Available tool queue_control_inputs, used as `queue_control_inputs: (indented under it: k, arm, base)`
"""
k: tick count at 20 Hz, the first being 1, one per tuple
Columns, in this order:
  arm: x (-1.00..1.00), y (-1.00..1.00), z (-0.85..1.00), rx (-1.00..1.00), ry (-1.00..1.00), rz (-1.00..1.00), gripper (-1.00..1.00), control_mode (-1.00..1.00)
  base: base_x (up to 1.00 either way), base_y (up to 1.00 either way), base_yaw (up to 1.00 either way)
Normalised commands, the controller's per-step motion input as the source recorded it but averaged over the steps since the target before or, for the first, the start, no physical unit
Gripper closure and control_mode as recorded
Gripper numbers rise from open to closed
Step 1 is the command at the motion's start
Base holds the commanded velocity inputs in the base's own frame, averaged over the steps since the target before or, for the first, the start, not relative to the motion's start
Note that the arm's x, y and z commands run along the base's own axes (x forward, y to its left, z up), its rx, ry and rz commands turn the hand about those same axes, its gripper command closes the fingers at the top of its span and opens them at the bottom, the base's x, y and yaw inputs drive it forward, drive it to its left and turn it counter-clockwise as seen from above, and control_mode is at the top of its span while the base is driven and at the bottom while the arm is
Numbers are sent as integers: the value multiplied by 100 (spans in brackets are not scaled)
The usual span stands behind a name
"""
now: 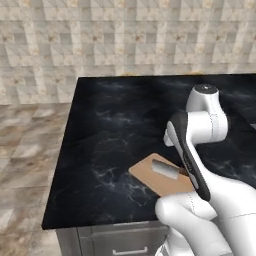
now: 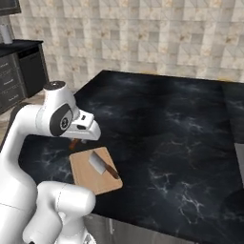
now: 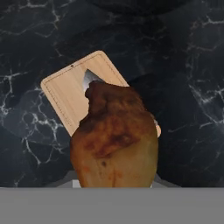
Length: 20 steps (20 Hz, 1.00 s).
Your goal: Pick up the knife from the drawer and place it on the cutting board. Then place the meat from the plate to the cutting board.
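Your pincer (image 2: 76,141) grips the meat (image 3: 114,140) above the cutting board (image 3: 65,94), where the knife (image 2: 101,164) lies.

**Hidden from you**

In your hand view the meat (image 3: 114,138) covers most of the knife (image 3: 89,78) and part of the board (image 3: 65,94). The fingertips are hidden behind it, so the grip is probably closed on it.
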Motion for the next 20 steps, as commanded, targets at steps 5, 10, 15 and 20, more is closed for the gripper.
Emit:
queue_control_inputs:
  k: [5,10,15,20]
  arm:
    - [0,0,0,0,0,0,100,100]
    - [0,27,-64,-7,-1,33,100,-100]
    - [-5,34,-88,-8,0,28,100,-100]
    - [5,6,-54,-4,0,25,100,-100]
  base:
    - [41,1,54]
    - [0,0,0]
    - [0,0,0]
    - [0,0,0]
